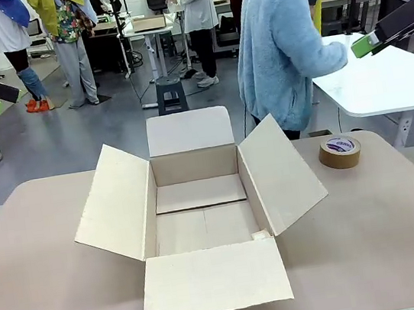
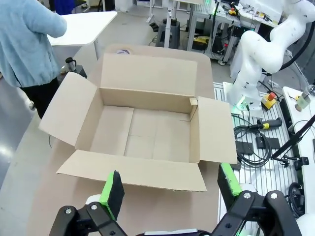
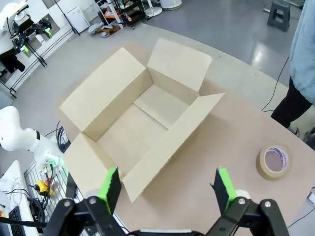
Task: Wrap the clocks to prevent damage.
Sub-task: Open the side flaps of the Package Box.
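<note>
Setup stage: left gripper (image 2: 171, 186), right gripper (image 3: 166, 186) splayed, empty, high on either side of open box (image 1: 113, 203); tape roll (image 3: 274, 161) beyond right jaws. Next probably needs clocks brought in.

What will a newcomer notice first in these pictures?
A large cardboard box sits in the middle of the table, all four flaps spread open. A roll of brown tape lies to its right near the far edge, and a person in a light blue fleece stands just beyond the table.
</note>
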Available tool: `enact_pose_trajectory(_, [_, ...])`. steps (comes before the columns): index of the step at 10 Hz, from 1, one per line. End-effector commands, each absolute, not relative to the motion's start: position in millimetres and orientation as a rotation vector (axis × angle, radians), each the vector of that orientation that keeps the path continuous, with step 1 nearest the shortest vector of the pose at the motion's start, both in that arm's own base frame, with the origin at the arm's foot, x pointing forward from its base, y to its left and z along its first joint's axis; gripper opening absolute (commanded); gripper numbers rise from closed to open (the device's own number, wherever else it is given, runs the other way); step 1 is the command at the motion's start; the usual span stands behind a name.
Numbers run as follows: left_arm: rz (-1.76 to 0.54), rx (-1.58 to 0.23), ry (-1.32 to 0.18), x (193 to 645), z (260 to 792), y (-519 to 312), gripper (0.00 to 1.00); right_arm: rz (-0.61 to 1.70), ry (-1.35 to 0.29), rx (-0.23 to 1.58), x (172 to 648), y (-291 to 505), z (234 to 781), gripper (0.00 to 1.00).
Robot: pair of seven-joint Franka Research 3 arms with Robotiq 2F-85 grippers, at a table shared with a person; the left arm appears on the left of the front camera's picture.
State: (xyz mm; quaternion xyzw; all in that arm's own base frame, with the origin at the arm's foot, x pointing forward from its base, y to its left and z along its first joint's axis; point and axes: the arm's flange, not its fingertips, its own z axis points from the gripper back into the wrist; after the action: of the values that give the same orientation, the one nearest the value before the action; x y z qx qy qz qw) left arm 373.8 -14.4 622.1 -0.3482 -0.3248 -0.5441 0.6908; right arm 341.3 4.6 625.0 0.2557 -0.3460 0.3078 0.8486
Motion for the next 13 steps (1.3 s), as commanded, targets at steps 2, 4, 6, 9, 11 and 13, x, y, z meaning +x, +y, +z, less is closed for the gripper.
enact_pose_trajectory(2, [-1.236,-0.786,-0.750,376,622,-15,1.00,0.668,-0.731,0.553,344,4,624,1.00])
enact_pose_trajectory(4, [-1.215,-0.777,-0.727,374,622,-15,0.97,0.650,-0.728,0.542,341,4,625,0.97])
enact_pose_trajectory(6, [-1.217,-0.775,-0.727,371,622,-11,0.37,0.659,-0.729,0.505,336,-3,625,0.39])
enact_pose_trajectory(9, [-1.219,-0.790,-0.735,371,625,-10,0.00,0.647,-0.731,0.518,336,-5,624,0.00])
enact_pose_trajectory(11, [-1.212,-0.805,-0.721,373,623,-9,0.07,0.640,-0.728,0.530,336,-7,623,0.06])
enact_pose_trajectory(13, [-1.211,-0.808,-0.723,370,624,-8,0.00,0.650,-0.721,0.539,336,-5,622,0.00])
